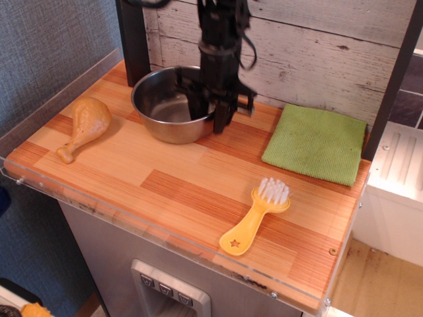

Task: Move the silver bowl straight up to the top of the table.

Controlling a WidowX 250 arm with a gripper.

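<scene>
Silver bowl point(168, 105) sits at far left-centre of the table point(172, 188), close to the whitewashed plank wall point(317, 46) and just right of a dark upright post point(133, 39). Black gripper point(210, 115) comes down from above, motion-blurred; one finger inside the bowl, one outside, straddling the bowl's right rim. Grip appears closed on the rim, blur limits certainty. Toy drumstick point(86, 125) lies left of the bowl, apart from it, bone end pointing near-left. Green cloth point(316, 142) flat at far right. Yellow brush point(256, 214) with white bristles at near right, handle pointing toward near edge.
</scene>
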